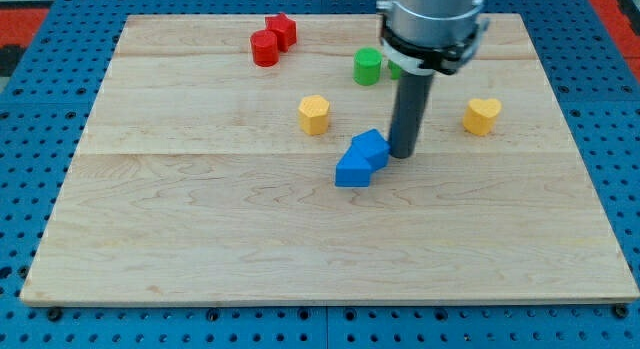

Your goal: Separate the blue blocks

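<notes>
Pale wooden board (200, 229): my tip (403, 154), a jawless rod, touches the right-hand blue block (371, 147), poised to part it from its touching blue neighbour (351, 170).

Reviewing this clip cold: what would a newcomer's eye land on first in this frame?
First, the dark rod coming down from the view's top, my tip set right against the right side of the two blue blocks, which sit touching each other near the middle of the wooden board. Next, the two red blocks huddled at the top left. A green cylinder and two yellow blocks are scattered around them.
</notes>
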{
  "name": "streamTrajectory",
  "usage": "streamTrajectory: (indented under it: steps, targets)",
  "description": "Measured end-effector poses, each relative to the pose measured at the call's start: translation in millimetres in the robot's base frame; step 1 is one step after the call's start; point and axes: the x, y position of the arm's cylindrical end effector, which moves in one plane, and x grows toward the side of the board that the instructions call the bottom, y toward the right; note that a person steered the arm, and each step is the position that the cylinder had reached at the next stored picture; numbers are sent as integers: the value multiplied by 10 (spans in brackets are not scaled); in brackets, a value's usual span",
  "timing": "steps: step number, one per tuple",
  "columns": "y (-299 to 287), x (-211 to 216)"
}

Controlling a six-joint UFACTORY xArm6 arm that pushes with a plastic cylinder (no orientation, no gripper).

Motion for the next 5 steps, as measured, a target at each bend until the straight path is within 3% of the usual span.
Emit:
streamTrajectory:
  steps: [1,2,3,4,5]
  targets:
    - [327,346]
    - [30,422]
    - [-374,240]
    - [-417,10]
    - [-317,143]
